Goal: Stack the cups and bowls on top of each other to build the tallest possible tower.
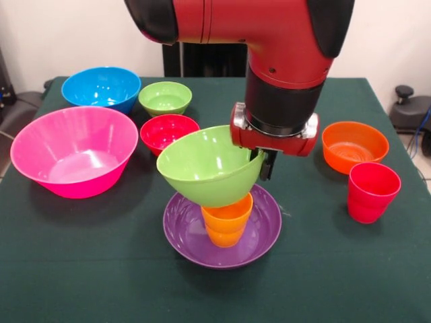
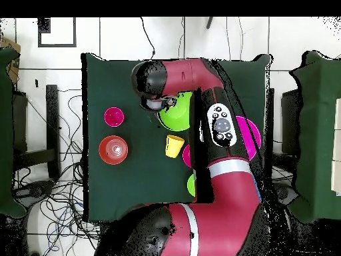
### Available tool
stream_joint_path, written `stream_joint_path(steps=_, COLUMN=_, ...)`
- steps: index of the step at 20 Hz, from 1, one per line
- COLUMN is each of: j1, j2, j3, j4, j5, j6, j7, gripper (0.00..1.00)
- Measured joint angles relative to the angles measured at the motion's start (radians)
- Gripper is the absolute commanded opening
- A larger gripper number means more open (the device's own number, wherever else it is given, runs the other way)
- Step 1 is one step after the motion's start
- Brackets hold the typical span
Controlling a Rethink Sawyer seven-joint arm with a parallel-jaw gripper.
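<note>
The shallow purple bowl (image 1: 262,232) sits mid-table as the tower's base, with an orange cup (image 1: 227,219) upright in it. The large lime green bowl (image 1: 202,165) (image 2: 176,115) rests tilted on that cup, its mouth tipped toward the far left. My gripper (image 1: 264,168) (image 2: 158,103) is shut on the green bowl's right rim. A red cup (image 1: 372,192) (image 2: 114,117) stands at the right, beside the small orange bowl (image 1: 355,146) (image 2: 114,149). The yellow cup (image 2: 174,145) shows only in the overhead view, where the purple bowl and the orange cup are hidden.
At the left stand the big pink bowl (image 1: 74,151) (image 2: 250,137), the blue bowl (image 1: 101,87), the small green bowl (image 1: 165,97) and the small red bowl (image 1: 168,131). The arm covers much of the table in the overhead view.
</note>
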Motion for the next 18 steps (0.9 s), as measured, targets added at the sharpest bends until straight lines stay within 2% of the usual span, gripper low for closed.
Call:
stream_joint_path(steps=8, j1=0.015, j2=0.002, j3=0.0, j4=0.0, j5=-0.013, j6=0.049, j7=0.0, gripper=0.0)
stream_joint_path(steps=18, j1=0.033, j2=0.009, j3=0.0, j4=-0.001, j5=-0.028, j6=0.05, j7=0.0, gripper=0.0)
